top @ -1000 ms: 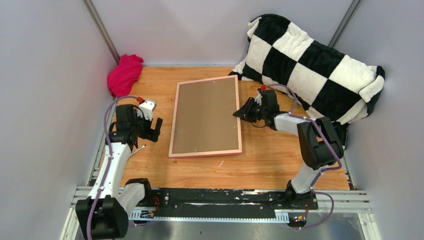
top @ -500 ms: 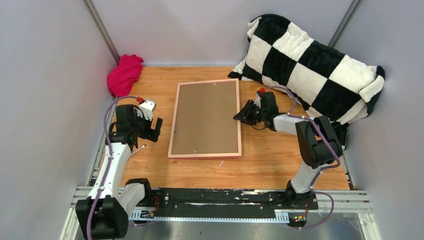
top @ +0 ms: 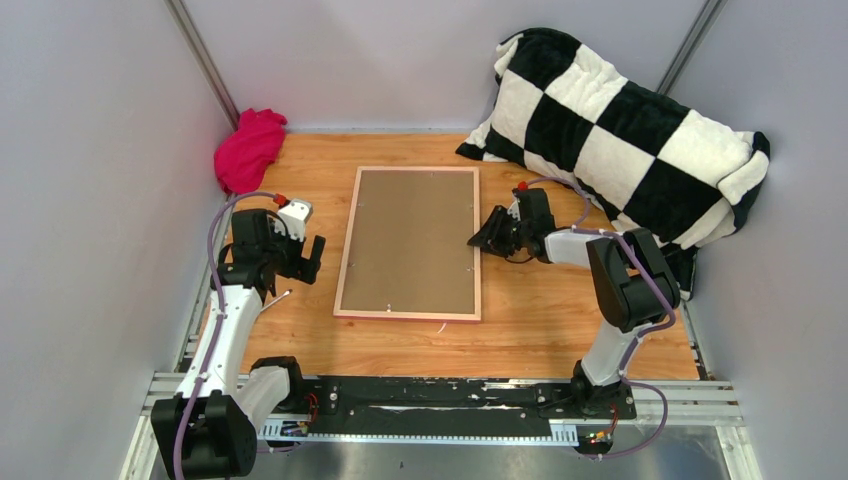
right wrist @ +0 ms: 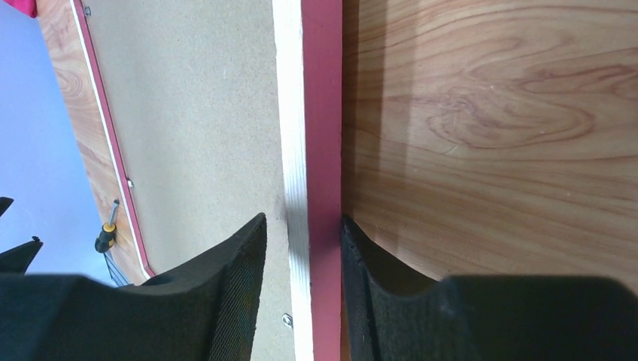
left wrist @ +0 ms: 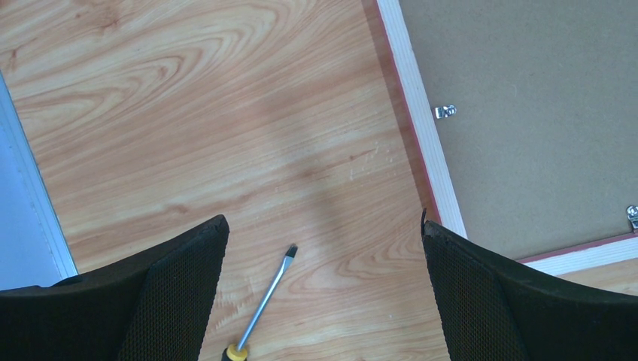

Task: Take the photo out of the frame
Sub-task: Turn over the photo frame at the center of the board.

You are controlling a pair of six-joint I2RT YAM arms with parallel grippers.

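The frame [top: 408, 243] now lies flat and square mid-surface, back board up. A second ago it sat skewed. The right pincer [right wrist: 301, 220] at its 3 o'clock rim is letting go, jaws slack astride it. The photo stays inside, unseen. The left pincer [left wrist: 323, 226] hangs released at 9 o'clock. Its wrist view shows a screwdriver [left wrist: 263, 302] and a clip [left wrist: 445, 111], mere specks from above.

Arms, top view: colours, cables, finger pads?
Left arm and right arm: white links, black joints and bases, a purple cable looped along each, a red tab near each wrist. Left gripper and right gripper: black fingers, mesh-textured pads.
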